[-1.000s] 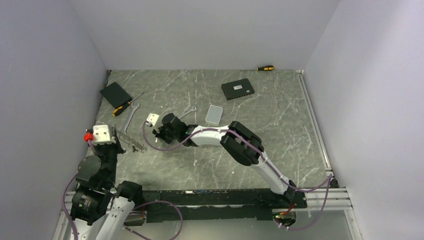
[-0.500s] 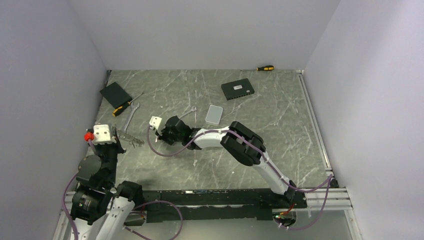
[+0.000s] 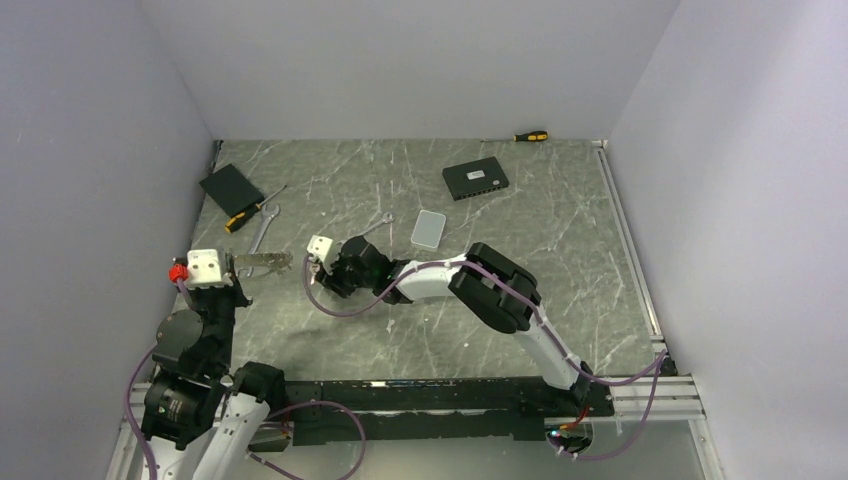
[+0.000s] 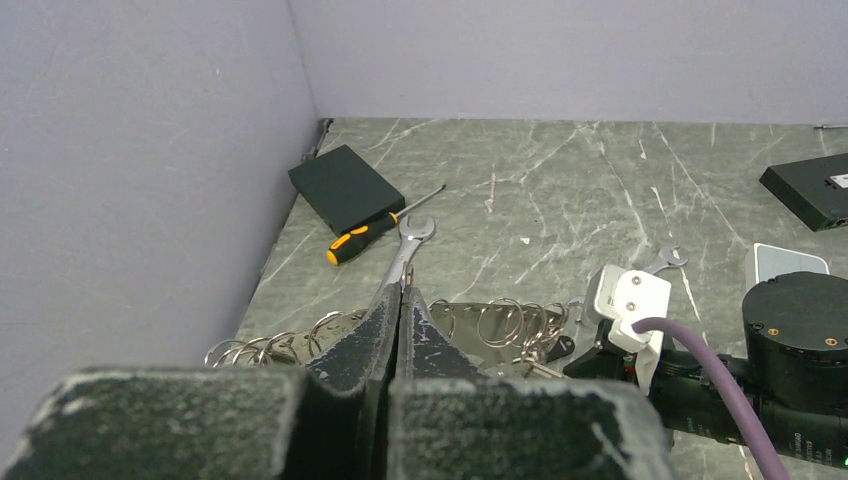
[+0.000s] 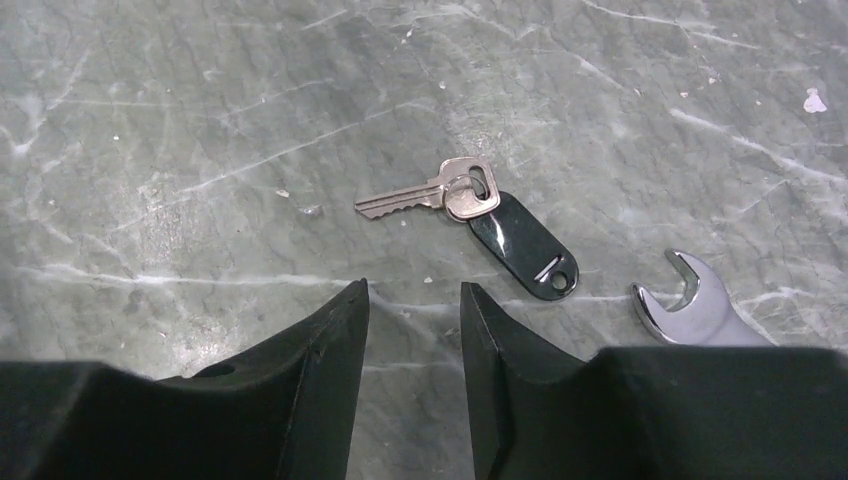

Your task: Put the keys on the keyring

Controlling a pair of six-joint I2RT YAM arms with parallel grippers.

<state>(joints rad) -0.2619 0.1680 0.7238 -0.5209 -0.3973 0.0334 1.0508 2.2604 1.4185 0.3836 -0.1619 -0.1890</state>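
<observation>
**Keyring** [image 3: 266, 262]: flat olive strip fitted with metal rings. It is pinched in the left gripper [image 3: 243, 266], whose fingers are pressed together on it. It now hangs down above the table [image 3: 580, 270]; a second ago it was turned more toward the front. In the left wrist view the rings fan out on both sides of the closed fingers.

**Loose key** [image 5: 418, 198] with black plastic tag [image 5: 525, 247]: flat on the table, off the ring, just ahead of the right gripper [image 5: 412, 300].

**Right gripper:** jaws spread, nothing between them. It has shifted to the right, away from the keyring, since the earlier frame.

**Nearby:**
- small open-end wrench [image 5: 688, 308], right of the tag
- larger wrench [image 3: 262, 228], orange-handled screwdriver [image 3: 243, 216] and black box [image 3: 230, 186], all beyond the keyring
</observation>
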